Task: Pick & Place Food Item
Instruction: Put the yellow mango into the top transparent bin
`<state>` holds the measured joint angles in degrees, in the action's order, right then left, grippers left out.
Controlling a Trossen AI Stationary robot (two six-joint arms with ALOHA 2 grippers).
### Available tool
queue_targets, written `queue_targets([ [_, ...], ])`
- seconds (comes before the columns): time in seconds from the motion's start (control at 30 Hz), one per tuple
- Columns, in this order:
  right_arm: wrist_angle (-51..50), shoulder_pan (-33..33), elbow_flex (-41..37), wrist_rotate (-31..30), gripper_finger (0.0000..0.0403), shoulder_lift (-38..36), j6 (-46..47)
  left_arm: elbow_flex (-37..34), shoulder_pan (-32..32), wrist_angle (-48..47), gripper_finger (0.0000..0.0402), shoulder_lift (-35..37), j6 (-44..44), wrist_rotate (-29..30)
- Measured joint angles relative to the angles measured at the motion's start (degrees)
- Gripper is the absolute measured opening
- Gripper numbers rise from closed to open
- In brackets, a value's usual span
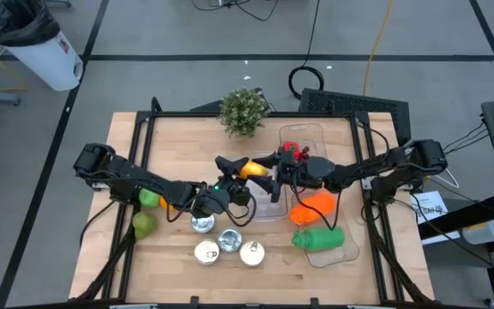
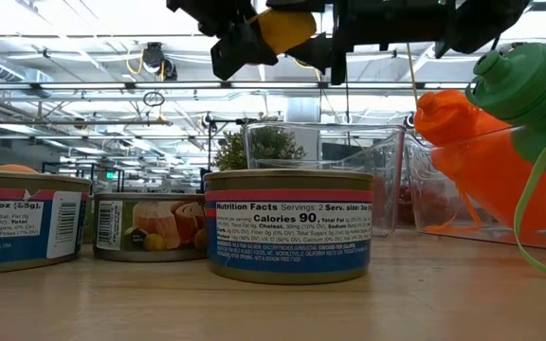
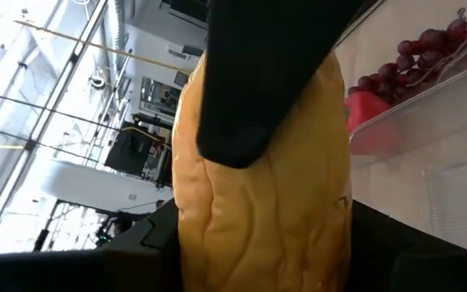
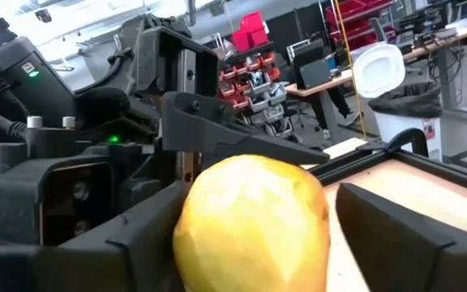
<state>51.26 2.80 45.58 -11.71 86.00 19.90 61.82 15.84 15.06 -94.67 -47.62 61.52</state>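
Observation:
A yellow, ribbed food item point(image 1: 252, 169) is held in the air above the middle of the table, high in the low view point(image 2: 287, 26). My left gripper point(image 1: 234, 167) comes at it from the table's left and is shut on it. My right gripper point(image 1: 273, 174) meets it from the right and is open. Its fingers stand close on either side of the item point(image 4: 254, 223), with a thin gap at one finger point(image 4: 396, 223). The item fills the left wrist view point(image 3: 262, 203). My left gripper pinches the yellow food item between its two fingers, coming level from the table's left. One finger point(image 4: 242, 142) lies over the item's top side. The item is lifted clear of the table. Whether my right gripper touches the item, I cannot tell.
Below the grippers stands a clear tub point(image 1: 303, 146) holding red grapes point(image 3: 428, 45). An orange bottle point(image 1: 314, 206) and a green bottle point(image 1: 320, 238) lie on a clear tray. Several cans point(image 1: 228, 245) stand near the near edge, green fruit point(image 1: 146, 221) on the left, a plant point(image 1: 244, 110) far.

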Motion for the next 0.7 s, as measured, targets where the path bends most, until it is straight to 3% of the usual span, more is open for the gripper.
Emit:
queue_targets([
  [0.2, -1.21, -0.17, 0.00, 0.30, 0.0205, -0.24, -0.39, -0.02, 0.18, -0.57, 0.0223, -0.04, 4.56, -0.01],
  [0.43, -2.01, -0.32, 0.00, 3.55, 0.0204, -0.42, -1.91, -0.13, 1.60, -0.02, 0.0262, 0.74, 17.24, 1.15],
  [0.5, -2.12, -0.38, 0.02, 3.08, 0.0204, -0.40, -1.98, -0.13, 1.50, 1.39, 0.0279, 0.98, 20.35, 3.79],
  [0.6, -2.07, -0.45, 0.15, 2.55, 0.0204, -0.40, -2.74, -0.13, 1.56, 2.72, 0.0307, 0.98, 23.24, 8.14],
  [0.7, -2.71, -0.42, 0.12, 2.89, 0.0206, -0.49, -3.70, -0.13, 3.44, 2.53, 0.0334, 0.98, 23.75, 8.55],
])
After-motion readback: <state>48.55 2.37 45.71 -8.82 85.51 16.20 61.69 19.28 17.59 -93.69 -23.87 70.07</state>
